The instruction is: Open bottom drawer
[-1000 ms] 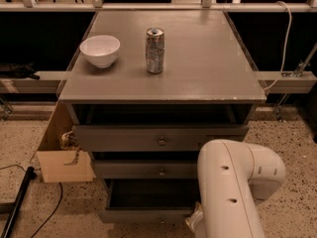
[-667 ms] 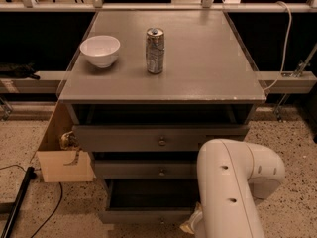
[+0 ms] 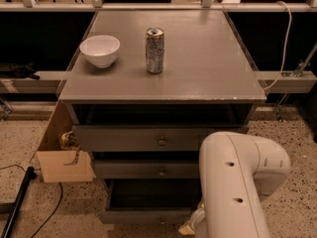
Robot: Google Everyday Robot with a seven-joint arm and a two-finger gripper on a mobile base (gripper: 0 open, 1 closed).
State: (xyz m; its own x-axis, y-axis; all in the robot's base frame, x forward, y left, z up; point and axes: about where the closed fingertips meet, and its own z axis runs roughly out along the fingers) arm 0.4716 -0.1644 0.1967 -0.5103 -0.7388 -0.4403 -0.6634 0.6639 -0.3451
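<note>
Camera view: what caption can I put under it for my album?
Gripper, low beside the white arm, at the front of the pulled-out bottom drawer; bowl and can on top.

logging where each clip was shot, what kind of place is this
Probably a robot test lab or office, not a home: speckled hard floor, a loose cable, a grey drawer cabinet standing between pale rails. The gripper sits low at the bottom drawer, mostly hidden behind the arm.

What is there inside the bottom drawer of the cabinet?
The bottom drawer stands pulled out; its visible inside is dark, with no object showing. The robot arm covers its right part. The gripper is at the drawer front's right end, mostly hidden.
</note>
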